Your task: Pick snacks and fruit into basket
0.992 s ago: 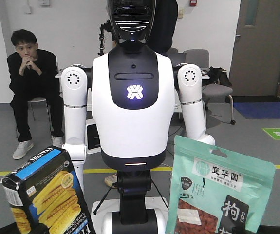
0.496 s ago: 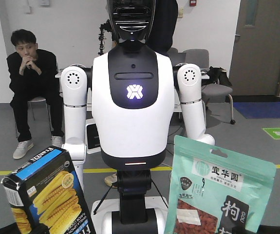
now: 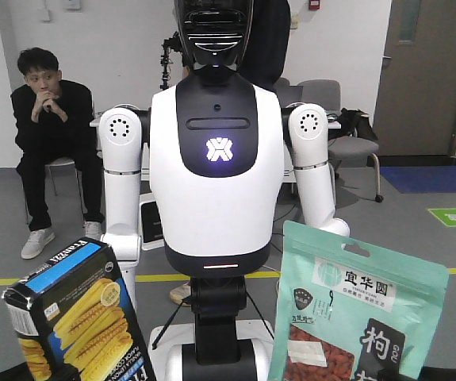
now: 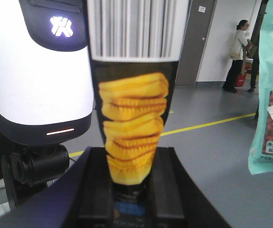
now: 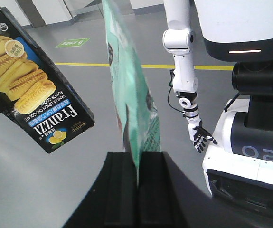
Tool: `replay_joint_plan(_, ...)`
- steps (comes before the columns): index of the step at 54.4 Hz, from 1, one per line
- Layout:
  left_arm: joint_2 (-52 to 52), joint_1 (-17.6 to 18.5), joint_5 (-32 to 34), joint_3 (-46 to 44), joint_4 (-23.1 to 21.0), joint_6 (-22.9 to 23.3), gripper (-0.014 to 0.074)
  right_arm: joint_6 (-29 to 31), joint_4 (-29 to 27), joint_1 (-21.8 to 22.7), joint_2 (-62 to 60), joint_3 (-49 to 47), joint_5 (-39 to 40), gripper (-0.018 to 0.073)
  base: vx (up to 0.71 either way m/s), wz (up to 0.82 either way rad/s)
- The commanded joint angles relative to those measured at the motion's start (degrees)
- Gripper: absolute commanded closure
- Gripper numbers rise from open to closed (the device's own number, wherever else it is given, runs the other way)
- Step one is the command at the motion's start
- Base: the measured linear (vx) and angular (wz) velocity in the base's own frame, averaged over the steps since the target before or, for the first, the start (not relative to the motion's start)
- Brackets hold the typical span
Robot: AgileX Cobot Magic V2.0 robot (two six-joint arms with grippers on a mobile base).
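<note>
Two snacks are held up in the air. My left gripper is shut on the lower end of the black-and-blue carton printed with yellow corn-shaped biscuits, which stands low on the left of the front view. A teal pouch with a window of red berries is pinched by its edge in my right gripper. The pouch fills the lower right of the front view. Carton and pouch hang side by side, apart. The fruit and the basket are out of view.
A white-and-black humanoid robot stands close ahead, its hand hanging near my left side. A man in black sits at the back left, grey chairs at the back right. Another person stands far off. Yellow line crosses the grey floor.
</note>
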State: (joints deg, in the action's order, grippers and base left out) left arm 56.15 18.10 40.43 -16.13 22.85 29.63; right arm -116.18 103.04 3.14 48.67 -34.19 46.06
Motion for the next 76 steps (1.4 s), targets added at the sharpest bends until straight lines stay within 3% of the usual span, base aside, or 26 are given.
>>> replay_joint_plan(1, -1.0, 0.2, 5.6, -1.4, -1.5, -0.1, 0.0596, 0.5, -1.0, 0.1, -0.3, -1.7, -0.7, 0.0568, 0.0, 0.0)
replay_joint_plan(76, -1.0, 0.2, 5.6, -1.4, -1.5, -0.1, 0.0596, 1.1, -1.1, 0.1, -0.3, -1.7, -2.5, 0.0568, 0.0, 0.0)
